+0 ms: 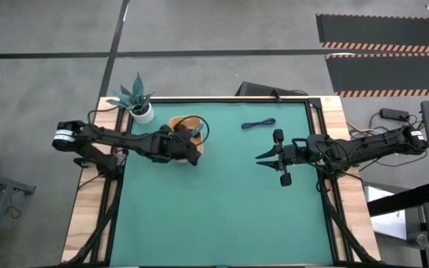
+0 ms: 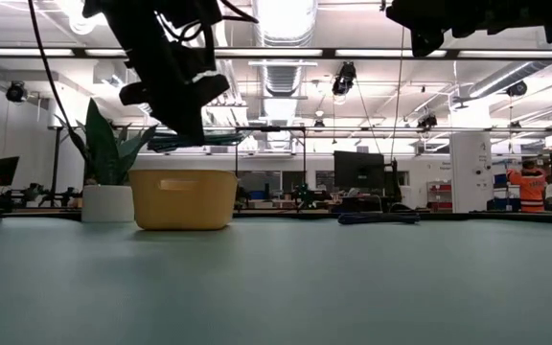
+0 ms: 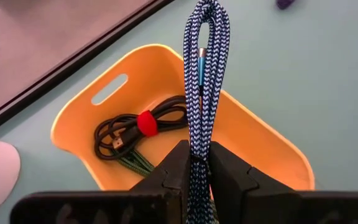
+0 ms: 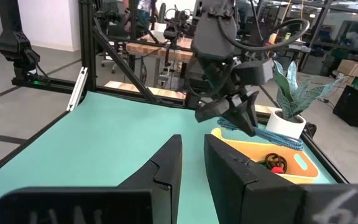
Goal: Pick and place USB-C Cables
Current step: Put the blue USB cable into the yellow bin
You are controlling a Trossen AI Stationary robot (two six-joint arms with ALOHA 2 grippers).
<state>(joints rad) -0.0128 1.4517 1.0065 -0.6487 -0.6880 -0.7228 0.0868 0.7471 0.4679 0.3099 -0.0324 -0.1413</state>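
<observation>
My left gripper [image 3: 199, 152] hovers over the yellow tray [image 3: 79, 109] at the table's far left. It is shut on the teal-blue USB-C cable [image 3: 205, 68], a braided looped bundle. In the tray lie the black cable with a red tie [image 3: 143, 123] and, partly under it, the dark green one [image 3: 135, 165]. The blue-purple cable [image 1: 258, 124] lies flat on the green mat to the right of the tray. My right gripper [image 1: 261, 157] waits above the mat's right half, level, with a narrow gap between its fingers and nothing in it. My left gripper pinches the teal-blue bundle near its middle [image 3: 197, 163] between its two fingers, several strands together. The fingers slant down toward the tray. The bundle sticks out ahead of the fingertips over the tray [image 4: 272, 137], clear of its rim.
A potted plant [image 1: 136, 100] in a white pot stands at the far left corner beside the tray. A black frame [image 1: 222, 99] runs along the mat's far edge. The mat's near half [image 1: 214, 216] lies bare.
</observation>
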